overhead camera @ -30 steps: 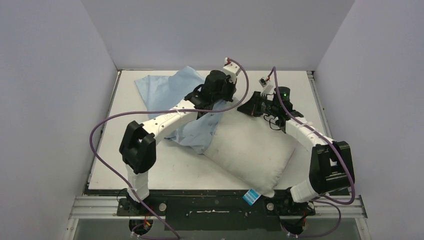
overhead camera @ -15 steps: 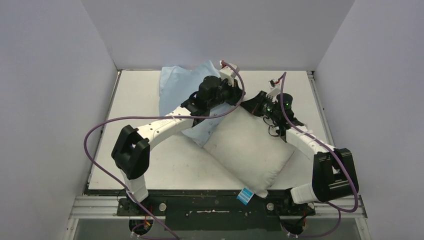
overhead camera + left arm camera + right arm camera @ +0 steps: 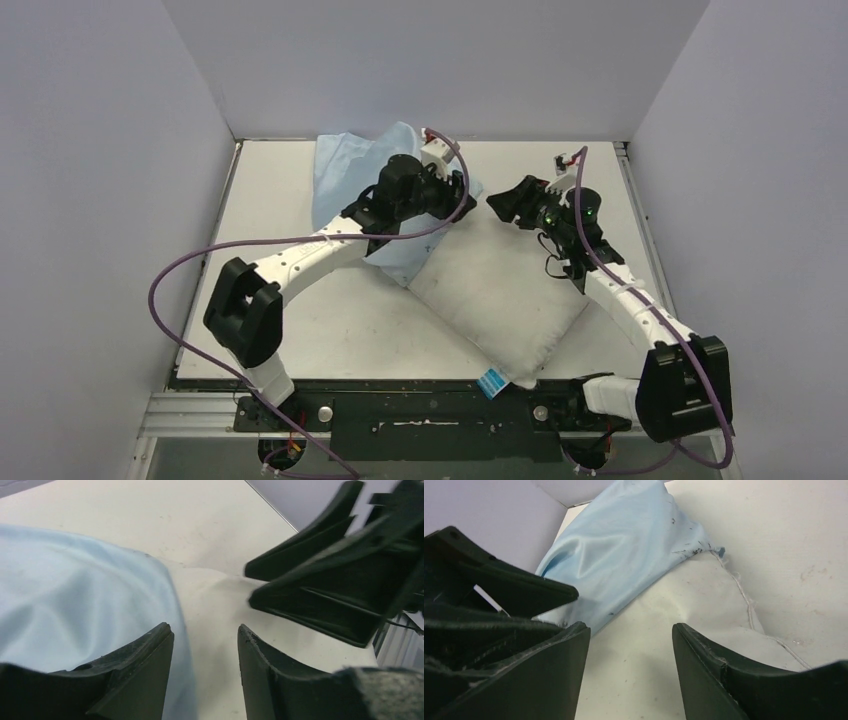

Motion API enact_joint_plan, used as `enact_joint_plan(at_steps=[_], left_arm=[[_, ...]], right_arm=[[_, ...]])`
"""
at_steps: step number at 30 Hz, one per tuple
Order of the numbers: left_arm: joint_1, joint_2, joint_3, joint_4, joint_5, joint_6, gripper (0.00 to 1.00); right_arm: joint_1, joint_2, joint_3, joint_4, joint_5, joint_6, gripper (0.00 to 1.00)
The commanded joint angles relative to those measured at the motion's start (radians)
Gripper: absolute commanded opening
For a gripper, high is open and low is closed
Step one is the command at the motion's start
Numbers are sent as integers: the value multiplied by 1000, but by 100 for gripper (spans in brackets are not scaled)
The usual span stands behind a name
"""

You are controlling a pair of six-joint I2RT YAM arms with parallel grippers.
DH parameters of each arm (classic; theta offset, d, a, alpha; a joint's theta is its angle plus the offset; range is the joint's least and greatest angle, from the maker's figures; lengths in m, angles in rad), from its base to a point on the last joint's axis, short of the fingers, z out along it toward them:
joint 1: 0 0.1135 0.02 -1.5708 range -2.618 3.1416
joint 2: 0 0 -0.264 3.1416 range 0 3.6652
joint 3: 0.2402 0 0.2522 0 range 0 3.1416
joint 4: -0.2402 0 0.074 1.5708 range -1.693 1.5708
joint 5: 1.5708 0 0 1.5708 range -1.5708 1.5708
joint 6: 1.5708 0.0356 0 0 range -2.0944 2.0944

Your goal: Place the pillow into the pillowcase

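Note:
The white pillow [image 3: 505, 295] lies diagonally on the table, its blue tag [image 3: 493, 383] at the near corner. The light blue pillowcase [image 3: 350, 175] is bunched at the back and drapes over the pillow's far left end. My left gripper [image 3: 464, 190] and right gripper [image 3: 493, 204] face each other over the pillow's far corner, tips close together. Both are open and hold nothing. In the left wrist view the left gripper [image 3: 205, 630] hovers above the pillowcase [image 3: 75, 595] edge and the pillow [image 3: 215, 605]. In the right wrist view the right gripper [image 3: 630, 627] hangs over the pillow [image 3: 684, 595], with the pillowcase [image 3: 624, 545] beyond.
The white table [image 3: 270, 200] is walled at the back and on both sides. Purple cables [image 3: 190, 260] loop off both arms. The metal rail [image 3: 420, 410] with the arm bases runs along the near edge.
Both grippers have opened, and the left one has let go of the pillowcase. The pillowcase was pulled from the left into a bunch at the back. The left arm has drawn back leftward, the right arm rightward.

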Motion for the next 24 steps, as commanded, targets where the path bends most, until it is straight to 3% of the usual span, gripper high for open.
enact_joint_plan(at_steps=[1, 8, 12, 14, 20, 24], left_arm=[[72, -139, -32, -21, 18, 5, 50], [194, -274, -148, -95, 32, 41, 63], [244, -361, -252, -133, 27, 50, 80], [263, -408, -300, -153, 18, 55, 96], [302, -571, -467, -144, -61, 71, 97], [328, -681, -592, -95, -105, 33, 97]], right_arm=[[28, -91, 55, -122, 40, -151, 65], [119, -132, 163, -361, 101, -323, 74], [269, -138, 180, -418, 257, -416, 76], [375, -127, 176, -436, 354, -467, 77], [615, -61, 219, -518, 524, -559, 78], [727, -28, 226, -541, 678, -626, 86]])
